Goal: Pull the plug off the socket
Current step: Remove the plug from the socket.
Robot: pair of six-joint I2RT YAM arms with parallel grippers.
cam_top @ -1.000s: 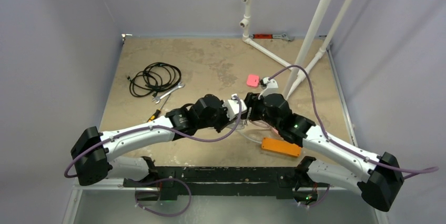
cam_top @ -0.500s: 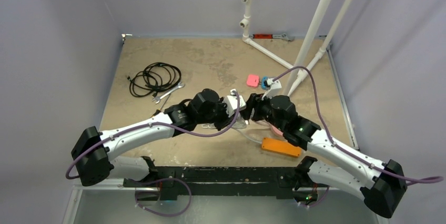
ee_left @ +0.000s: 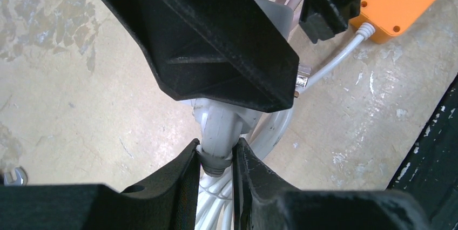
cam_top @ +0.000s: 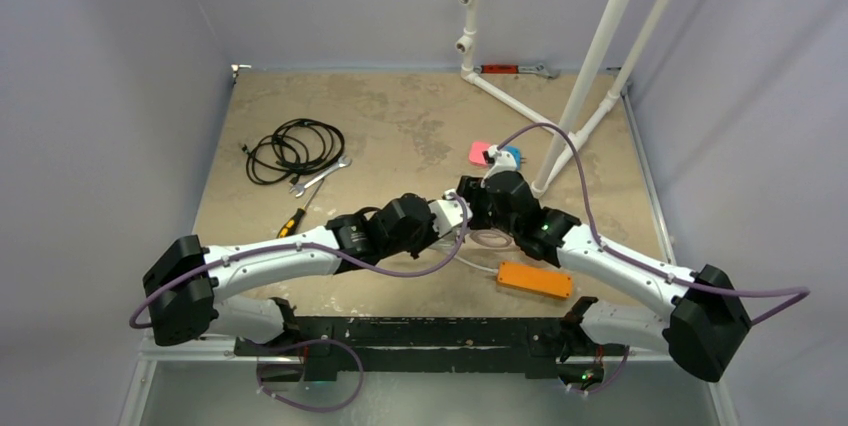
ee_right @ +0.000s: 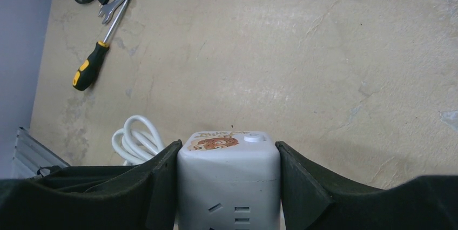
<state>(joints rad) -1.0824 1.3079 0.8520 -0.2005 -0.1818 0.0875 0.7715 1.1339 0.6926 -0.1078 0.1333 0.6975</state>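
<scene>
Your left gripper [ee_left: 216, 160] pinches the white plug [ee_left: 219, 128] at its collar. Just right of it, your right gripper [ee_right: 228, 157] clamps the white cube adapter [ee_right: 229, 187] between its jaws. The orange socket [cam_top: 535, 279] lies flat on the table [cam_top: 400, 116], near and right, apart from both grippers.

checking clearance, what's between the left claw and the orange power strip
The white cable from the power strip, lying on the table; the left wrist view shows it.
</scene>
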